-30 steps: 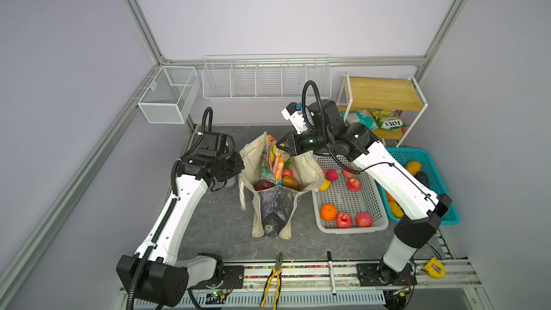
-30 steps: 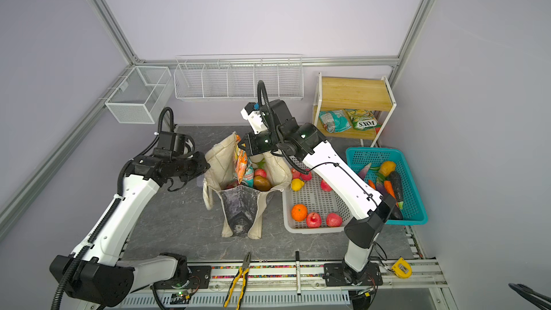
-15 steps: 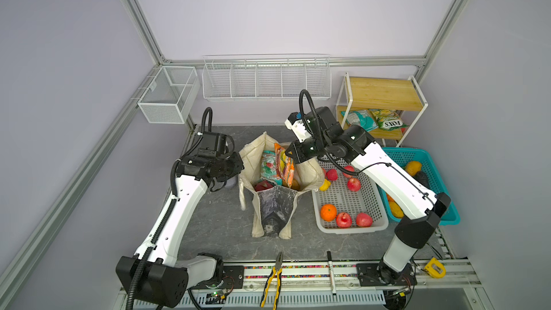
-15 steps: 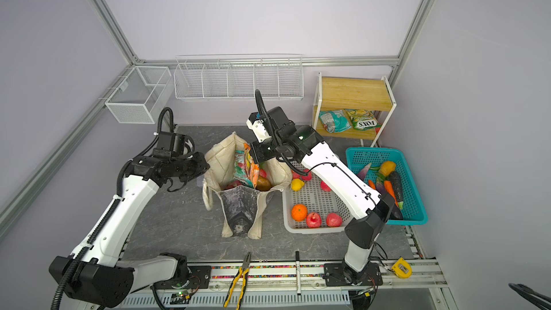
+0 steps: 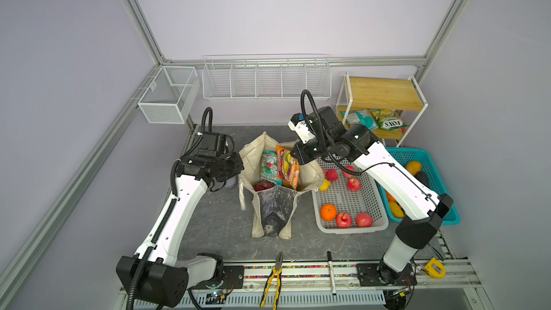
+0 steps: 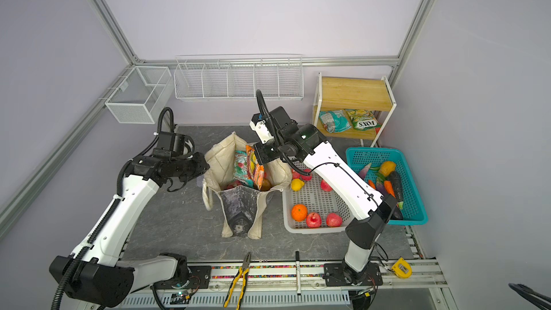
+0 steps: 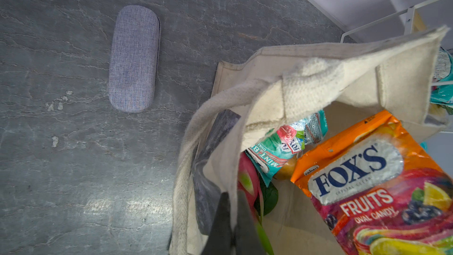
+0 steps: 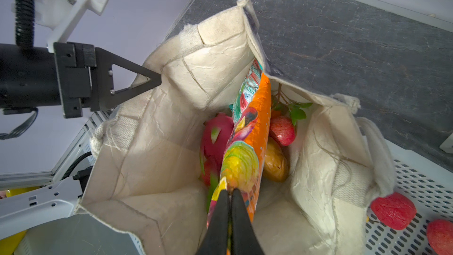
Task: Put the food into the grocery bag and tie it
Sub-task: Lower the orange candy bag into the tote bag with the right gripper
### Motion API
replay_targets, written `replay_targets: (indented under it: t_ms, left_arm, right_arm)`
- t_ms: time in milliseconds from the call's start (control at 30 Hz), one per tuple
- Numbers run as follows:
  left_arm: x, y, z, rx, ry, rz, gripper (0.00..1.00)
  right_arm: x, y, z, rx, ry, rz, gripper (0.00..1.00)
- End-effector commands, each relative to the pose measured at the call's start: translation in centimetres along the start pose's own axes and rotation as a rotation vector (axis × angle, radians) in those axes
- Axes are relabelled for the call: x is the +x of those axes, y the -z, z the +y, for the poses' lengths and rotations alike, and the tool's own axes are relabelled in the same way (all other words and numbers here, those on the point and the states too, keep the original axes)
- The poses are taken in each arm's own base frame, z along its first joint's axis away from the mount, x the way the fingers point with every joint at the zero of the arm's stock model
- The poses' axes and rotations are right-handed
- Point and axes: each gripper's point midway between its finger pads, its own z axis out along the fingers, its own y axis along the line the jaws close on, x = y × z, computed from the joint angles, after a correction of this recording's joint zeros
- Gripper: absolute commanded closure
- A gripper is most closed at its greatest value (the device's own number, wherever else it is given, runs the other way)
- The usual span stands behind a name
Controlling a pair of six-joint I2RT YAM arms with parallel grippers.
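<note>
Patience helps: right tool (image 8: 230,192), pinched on the orange packet (image 8: 255,128), should lower it deeper before releasing, while left tool (image 8: 153,81) pinches the bag (image 8: 157,158) open at its rim.

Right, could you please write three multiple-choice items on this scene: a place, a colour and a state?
1. Where is the grey case relative to the grocery bag? A. inside it; B. on the table beside it; C. on top of it.
2. What colour is the packet in the right gripper above its logo? A. orange; B. black; C. white.
3. What is the left gripper doing? A. hanging open; B. shut on the grey case; C. shut on the grocery bag's rim.
Key: B, it lies on bare tabletop, apart from the cloth; A, the left wrist view shows orange there; C, its tips pinch the cream rim.
</note>
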Motion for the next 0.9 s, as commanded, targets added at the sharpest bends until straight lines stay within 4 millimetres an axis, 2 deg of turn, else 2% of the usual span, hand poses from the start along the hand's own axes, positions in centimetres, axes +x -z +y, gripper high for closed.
replay_targets:
  t_ms: [0,133,267,467,567,733,767,867]
  left_arm:
    - [-0.4,0.9,-0.1,0.002,-0.019,-0.021,1.0]
    - [-0.5,1.1,-0.1,0.002,-0.022,-0.024,1.0]
    - [-0.6,1.0,0.0,0.0,-0.026,-0.022,1.0]
    - [-0.5,0.8,-0.1,0.004,-0.026,-0.017,1.0]
    - [-0.4,0.8,0.1,-0.001,-0.027,-0.018,1.0]
    - [-0.4,0.9,0.2,-0.005,-0.023,-0.024,1.0]
    - [-0.4,1.0,0.2,-0.005,-0.021,-0.025,1.0]
    - [-0.3,0.8,0.3,-0.006,-0.015,-0.021,1.0]
  right_arm:
    - [-1.4,2.1,-0.2,0.019,0.04,-0.049,0.93]
    - [-0.8,1.7,-0.4,0.026,0.035,-0.023,0.93]
    - [-0.4,0.4,-0.5,0.017,0.014,0.003,0.93]
    - [-0.2,-2.9,-0.1,-0.026,-0.035,0.03,0.93]
    - [-0.2,-4.6,0.7,-0.059,-0.038,0.043,0.93]
    - [0.9,-7.2,1.3,-0.074,-0.029,0.099,0.93]
    - [0.5,-7.7,1.6,-0.083,-0.023,0.08,0.93]
    - [1.0,-8.8,1.9,-0.091,-0.016,0.1,0.93]
